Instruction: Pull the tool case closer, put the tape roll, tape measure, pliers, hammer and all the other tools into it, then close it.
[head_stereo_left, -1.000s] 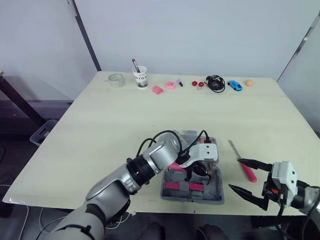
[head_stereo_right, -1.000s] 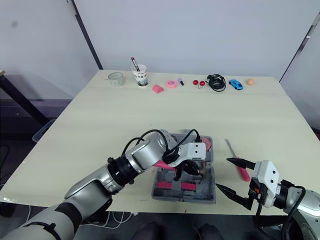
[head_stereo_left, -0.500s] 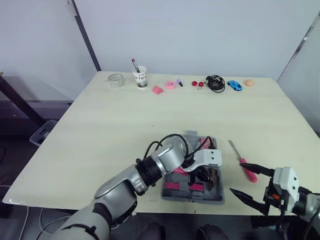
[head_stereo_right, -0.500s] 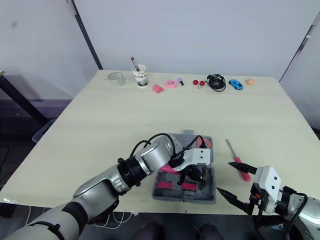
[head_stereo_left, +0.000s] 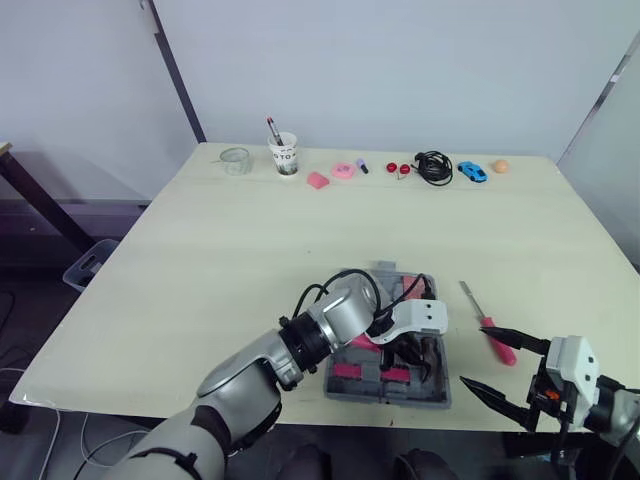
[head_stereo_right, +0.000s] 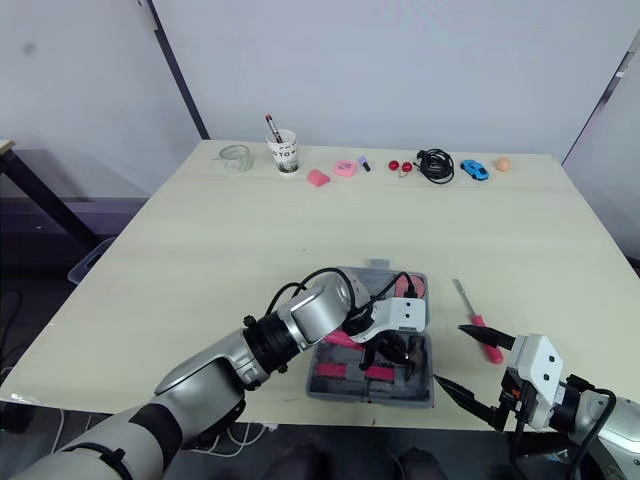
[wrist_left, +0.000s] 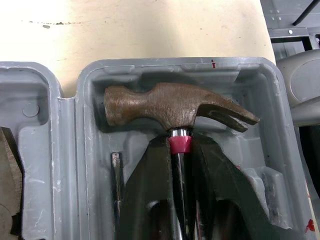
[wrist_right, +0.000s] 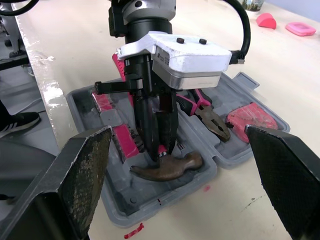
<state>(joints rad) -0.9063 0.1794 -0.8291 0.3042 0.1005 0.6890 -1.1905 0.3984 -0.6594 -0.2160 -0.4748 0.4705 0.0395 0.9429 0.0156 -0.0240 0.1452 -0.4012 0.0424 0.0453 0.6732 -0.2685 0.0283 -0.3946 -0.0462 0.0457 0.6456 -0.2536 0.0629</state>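
The grey tool case (head_stereo_left: 380, 397) lies open near the table's front edge. My left gripper (wrist_left: 179, 142) is shut on the hammer (wrist_left: 170, 105), gripping the handle just below the rusty head. The head rests in the case's front right compartment (wrist_right: 170, 167). Pink-handled pliers (wrist_right: 202, 112) and a pink block (wrist_right: 250, 117) lie in the far half of the case. A pink-handled screwdriver (head_stereo_left: 497, 340) lies on the table to the right of the case. My right gripper (head_stereo_left: 470, 352) hangs open beside the screwdriver, holding nothing.
Along the far edge stand a glass jar (head_stereo_left: 237, 160), a paper cup with a pen (head_stereo_left: 285, 155), pink bits (head_stereo_left: 318, 180), red balls (head_stereo_left: 398, 167), a black cable (head_stereo_left: 432, 165), a blue toy car (head_stereo_left: 470, 171) and an orange ball (head_stereo_left: 500, 166).
My left gripper has carried the hammer to the right and down into the case's front right compartment. The right gripper barely moved.
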